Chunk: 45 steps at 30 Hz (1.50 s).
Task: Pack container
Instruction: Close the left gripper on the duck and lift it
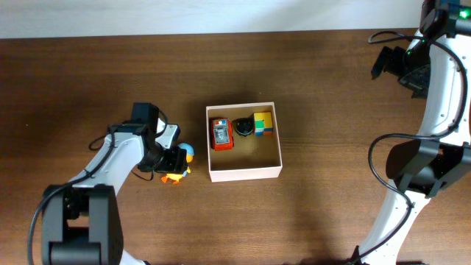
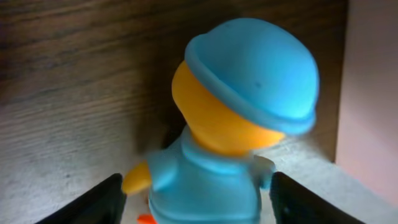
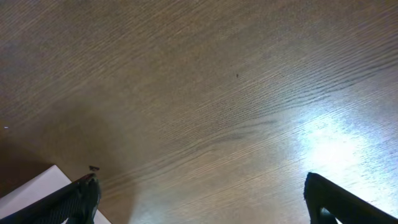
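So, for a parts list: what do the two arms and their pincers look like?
The left arm and right arm have white links, black joints and black cables. The left pincer and right pincer have black fingers. A green light shows on the right arm.

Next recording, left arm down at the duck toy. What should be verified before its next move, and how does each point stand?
1. Yellow rubber duck in a blue cap sits between the left gripper fingers: ok.
2. Grip closed on the duck: not ok, jaws open with gaps on both sides.
3. Duck standing upright: cannot tell.
4. Room in the square white-walled cardboard container: ok. The red toy, black round piece and coloured block line the far wall, and the near floor is bare.
5. Right gripper out of the way: ok, open over bare wood, far from the container.
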Available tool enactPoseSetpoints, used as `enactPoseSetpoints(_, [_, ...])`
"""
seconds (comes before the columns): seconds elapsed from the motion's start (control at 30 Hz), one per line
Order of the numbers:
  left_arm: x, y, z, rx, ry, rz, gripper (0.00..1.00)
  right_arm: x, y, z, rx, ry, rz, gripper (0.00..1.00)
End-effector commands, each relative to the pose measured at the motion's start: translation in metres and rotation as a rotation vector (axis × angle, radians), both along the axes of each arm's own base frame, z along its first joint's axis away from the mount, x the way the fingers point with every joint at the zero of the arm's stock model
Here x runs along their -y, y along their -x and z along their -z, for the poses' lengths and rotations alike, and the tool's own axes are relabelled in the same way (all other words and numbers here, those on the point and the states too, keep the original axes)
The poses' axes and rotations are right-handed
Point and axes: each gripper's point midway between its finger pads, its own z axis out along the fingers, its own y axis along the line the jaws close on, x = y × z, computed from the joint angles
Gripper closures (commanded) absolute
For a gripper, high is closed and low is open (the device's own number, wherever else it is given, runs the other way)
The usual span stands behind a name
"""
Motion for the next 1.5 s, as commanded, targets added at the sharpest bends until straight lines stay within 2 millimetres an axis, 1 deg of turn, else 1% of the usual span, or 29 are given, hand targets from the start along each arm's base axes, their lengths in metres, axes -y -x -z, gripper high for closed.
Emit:
enactPoseSetpoints(0.0, [-0.003, 0.000, 0.009, -0.015, -0.013, 0.001, 0.33, -0.002, -0.001, -0.001, 0.004, -0.006, 0.002, 0.02])
enactPoseSetpoints(0.07, [-0.008, -0.001, 0.011, -0.015, -0.039, -0.001, 0.44, -0.002, -0.001, -0.001, 0.004, -0.006, 0.002, 0.01])
enactPoseSetpoints(0.13, [-0.011, -0.002, 0.011, -0.010, -0.059, -0.003, 0.62, -0.002, -0.001, -0.001, 0.004, -0.006, 0.002, 0.01])
enactPoseSetpoints(0.17, [-0.011, -0.002, 0.011, -0.008, -0.058, -0.003, 0.69, -0.002, -0.001, -0.001, 0.004, -0.005, 0.002, 0.01])
enactPoseSetpoints(0.23, [-0.011, -0.005, 0.011, 0.002, -0.057, -0.004, 0.76, -0.002, -0.001, -0.001, 0.004, -0.005, 0.002, 0.01])
enactPoseSetpoints(0.33, [-0.011, -0.009, 0.010, 0.012, -0.054, -0.034, 0.81, -0.002, -0.001, -0.001, 0.004, -0.005, 0.002, 0.01])
enactPoseSetpoints(0.4, [-0.009, -0.014, 0.006, 0.022, -0.044, -0.049, 0.82, -0.002, -0.001, -0.001, 0.004, -0.006, 0.002, 0.01])
enactPoseSetpoints(0.5, [-0.001, -0.027, -0.008, 0.054, 0.000, -0.045, 0.82, -0.002, -0.001, -0.001, 0.004, -0.006, 0.002, 0.01])
enactPoseSetpoints(0.53, [0.004, -0.037, -0.019, 0.082, 0.031, -0.041, 0.82, -0.002, -0.001, -0.001, 0.004, -0.005, 0.002, 0.01])
enactPoseSetpoints(0.63, [0.016, -0.058, -0.046, 0.143, 0.103, -0.029, 0.80, -0.002, -0.001, -0.001, 0.004, -0.005, 0.002, 0.01])
enactPoseSetpoints(0.7, [0.027, -0.072, -0.070, 0.185, 0.167, -0.015, 0.80, -0.002, -0.001, -0.001, 0.004, -0.006, 0.002, 0.01])
enactPoseSetpoints(0.8, [0.040, -0.087, -0.102, 0.238, 0.241, 0.006, 0.80, -0.002, -0.001, -0.001, 0.004, -0.005, 0.002, 0.01])
enactPoseSetpoints(0.93, [0.050, -0.099, -0.138, 0.291, 0.305, 0.028, 0.80, -0.002, -0.001, -0.001, 0.004, -0.006, 0.002, 0.01])
enactPoseSetpoints(1.07, [0.064, -0.103, -0.169, 0.326, 0.397, 0.060, 0.81, -0.002, -0.001, -0.001, 0.004, -0.005, 0.002, 0.01])
enactPoseSetpoints(1.2, [0.096, -0.097, -0.203, 0.350, 0.633, 0.144, 0.81, -0.002, -0.001, -0.001, 0.004, -0.005, 0.002, 0.01])
enactPoseSetpoints(1.27, [0.108, -0.092, -0.216, 0.354, 0.723, 0.183, 0.82, -0.002, -0.001, -0.001, 0.004, -0.006, 0.002, 0.01])
enactPoseSetpoints(1.33, [0.117, -0.088, -0.223, 0.346, 0.778, 0.201, 0.85, -0.002, -0.001, -0.001, 0.004, -0.005, 0.002, 0.01])
enactPoseSetpoints(1.47, [0.143, -0.079, -0.226, 0.296, 0.812, 0.210, 0.85, -0.002, -0.001, -0.001, 0.004, -0.005, 0.002, 0.01])
